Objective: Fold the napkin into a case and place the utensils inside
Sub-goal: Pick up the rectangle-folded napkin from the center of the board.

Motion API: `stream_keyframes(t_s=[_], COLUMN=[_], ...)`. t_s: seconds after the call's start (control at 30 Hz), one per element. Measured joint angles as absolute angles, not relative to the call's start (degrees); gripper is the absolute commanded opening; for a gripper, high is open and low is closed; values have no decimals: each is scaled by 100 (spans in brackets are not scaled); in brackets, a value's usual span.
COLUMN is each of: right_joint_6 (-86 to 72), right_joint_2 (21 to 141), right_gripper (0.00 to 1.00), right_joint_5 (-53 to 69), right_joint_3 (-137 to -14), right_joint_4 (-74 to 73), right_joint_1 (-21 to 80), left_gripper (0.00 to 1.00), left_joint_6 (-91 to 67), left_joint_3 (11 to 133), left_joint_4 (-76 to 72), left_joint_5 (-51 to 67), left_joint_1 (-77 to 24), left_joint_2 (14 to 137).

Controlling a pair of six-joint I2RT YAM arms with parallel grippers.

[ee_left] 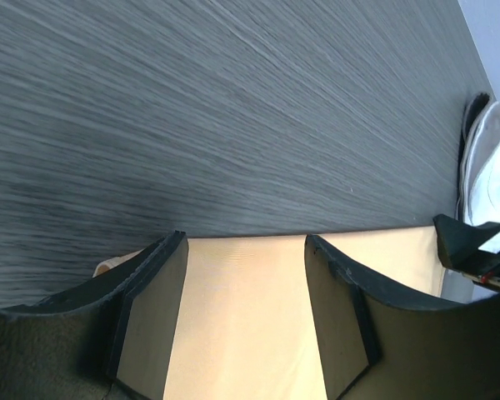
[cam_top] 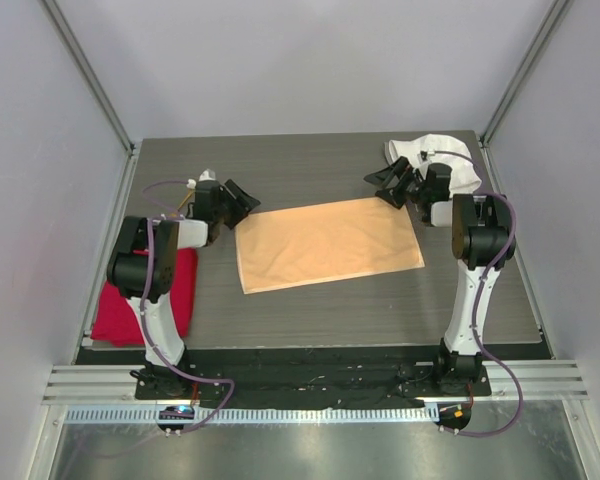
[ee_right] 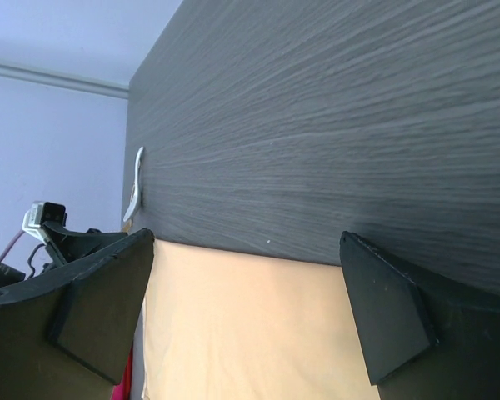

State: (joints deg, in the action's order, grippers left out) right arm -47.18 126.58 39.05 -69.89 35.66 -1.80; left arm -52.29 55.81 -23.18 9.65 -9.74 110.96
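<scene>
So far napkin (cam_top: 328, 243) flat mid-frame, no case yet; spoon (ee_right: 136, 185) outside; left pincer (cam_top: 244, 200), right pincer (cam_top: 388, 187) both spread, empty.

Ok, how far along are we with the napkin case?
Done: the napkin lies flat on the table. In hand: left gripper and right gripper, both open and empty, are at its far corners. To do: folding it into a case, then the utensils; the white spoon lies outside, past the far left corner.
</scene>
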Motion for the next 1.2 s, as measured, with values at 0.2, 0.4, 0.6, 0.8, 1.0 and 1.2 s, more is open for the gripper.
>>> stream_keyframes(t_s=[0.2,0.4,0.6,0.8,1.0,1.2], right_joint_6=[-4919,-4707,-4226,-3393,-1949,-749], right_joint_2=[12954,12980,12578,11487,10774,10809], right_gripper=[99,98,94,93,85,72], right_joint_5=[4182,4108,3321,1756,666,239], right_joint_3=[-7343,-7762,-8302,-8886,-8558,-7824], right_joint_4=[3763,2963,1072,-1599,-2803,-3262], right_joint_1=[-451,-469,-381,-320,-311,-274], left_gripper=[65,67,70,71,72,74], left_joint_6=[-5070,-4781,-4593,-4602,-4650,-4613], left_joint_3=[5747,6069,6429,6657,6180,5461], left_joint_4=[-2021,-1400,-414,150,585,1321], left_joint_5=[799,607,384,469,972,1485], left_joint_1=[-862,-843,-1066,-1811,-2364,-2344], left_joint_2=[11096,11056,10639,9566,8217,6993])
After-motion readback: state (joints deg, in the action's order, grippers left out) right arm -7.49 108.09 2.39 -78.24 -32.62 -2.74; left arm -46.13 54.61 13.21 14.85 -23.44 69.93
